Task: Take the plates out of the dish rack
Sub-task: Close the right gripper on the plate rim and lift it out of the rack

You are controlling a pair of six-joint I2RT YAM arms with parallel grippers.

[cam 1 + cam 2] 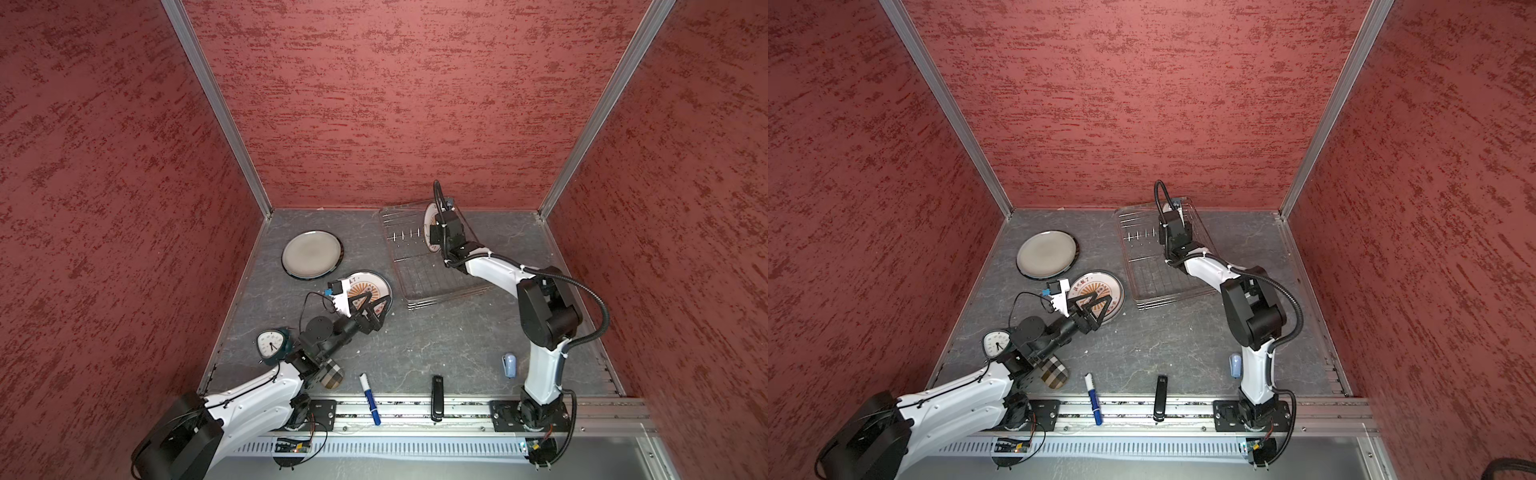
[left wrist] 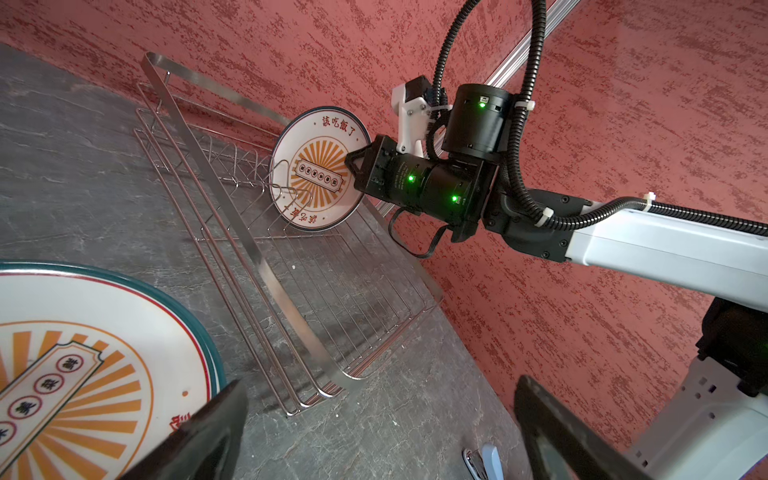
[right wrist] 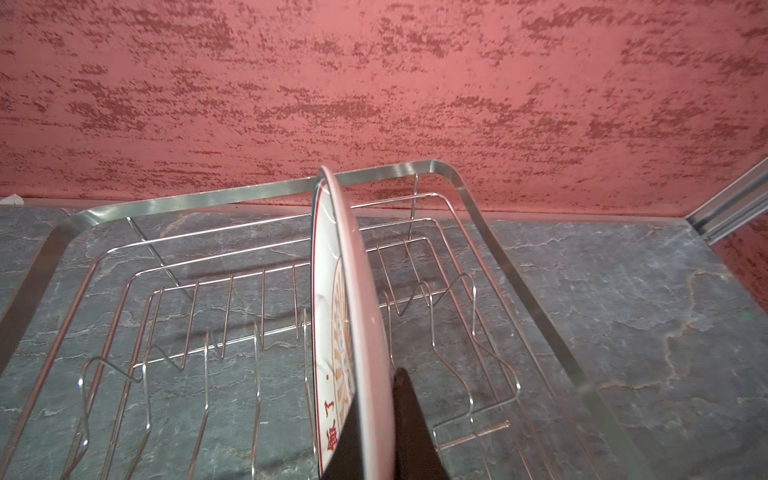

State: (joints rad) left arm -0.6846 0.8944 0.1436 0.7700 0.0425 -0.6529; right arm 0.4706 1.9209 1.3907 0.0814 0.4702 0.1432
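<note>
Loading appears under way: a grey plate (image 1: 311, 254) and a sunburst plate (image 1: 368, 282) lie on the tabletop (image 1: 436, 332), left of centre in a top view. One plate (image 2: 318, 174) stands upright in the rack (image 1: 419, 266), with the right end effector (image 3: 376, 419) clamped on its rim. The left end effector (image 1: 374, 303) hovers released.

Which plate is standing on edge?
The sunburst plate in the dish rack, upright between the prongs with the right gripper shut on its rim. The grey plate and the other sunburst plate lie flat on the table.
</note>
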